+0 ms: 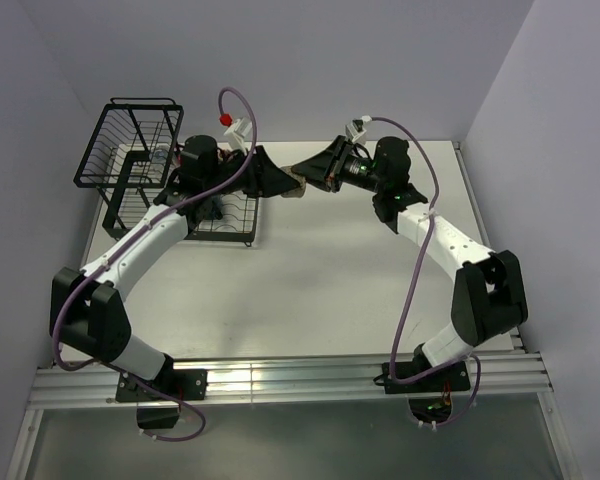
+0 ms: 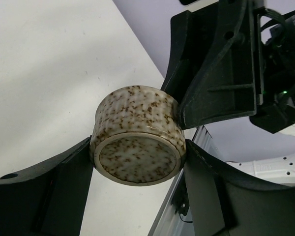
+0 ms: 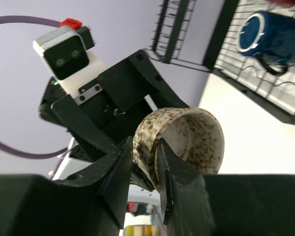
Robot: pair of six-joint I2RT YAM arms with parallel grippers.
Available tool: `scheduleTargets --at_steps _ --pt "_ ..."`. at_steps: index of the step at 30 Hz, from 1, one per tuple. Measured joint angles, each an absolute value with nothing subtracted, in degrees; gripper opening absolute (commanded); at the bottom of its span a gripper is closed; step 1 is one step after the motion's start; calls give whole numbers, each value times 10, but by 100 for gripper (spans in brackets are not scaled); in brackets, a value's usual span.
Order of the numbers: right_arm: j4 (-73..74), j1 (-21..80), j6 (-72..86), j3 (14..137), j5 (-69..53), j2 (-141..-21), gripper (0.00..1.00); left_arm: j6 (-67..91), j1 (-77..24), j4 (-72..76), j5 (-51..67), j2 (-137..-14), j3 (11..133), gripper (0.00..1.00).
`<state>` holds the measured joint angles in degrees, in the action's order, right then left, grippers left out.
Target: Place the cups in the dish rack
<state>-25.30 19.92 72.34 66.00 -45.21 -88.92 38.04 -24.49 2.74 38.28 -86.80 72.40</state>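
The low beige cup [image 1: 296,187], speckled brown, hangs in the air between both grippers, just right of the dish rack [image 1: 130,150]. My left gripper [image 2: 137,158] is shut on its sides, base toward the camera. My right gripper [image 3: 145,158] is letting go of the cup's [image 3: 187,137] wall, one finger inside the rim and one outside. The dark blue mug [image 3: 258,37] lies on the rack's flat slotted tray [image 1: 235,218]. A red sliver at the top edge of the right wrist view may be the red mug. The tan cup is out of view.
The rack's tall wire basket [image 1: 120,130] stands at the far left with something pale inside. The right gripper's body [image 2: 216,73] fills the upper right of the left wrist view. White tabletop [image 1: 320,280] lies below the cup.
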Motion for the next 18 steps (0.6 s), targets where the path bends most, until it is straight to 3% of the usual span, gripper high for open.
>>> scheduleTargets --at_steps 10,18 --pt "-126 200 639 673 -374 -868 39 366 -243 -25 356 -864 731 0" --pt "21 195 562 700 -239 -844 39 351 -224 -98 302 -864 762 0"
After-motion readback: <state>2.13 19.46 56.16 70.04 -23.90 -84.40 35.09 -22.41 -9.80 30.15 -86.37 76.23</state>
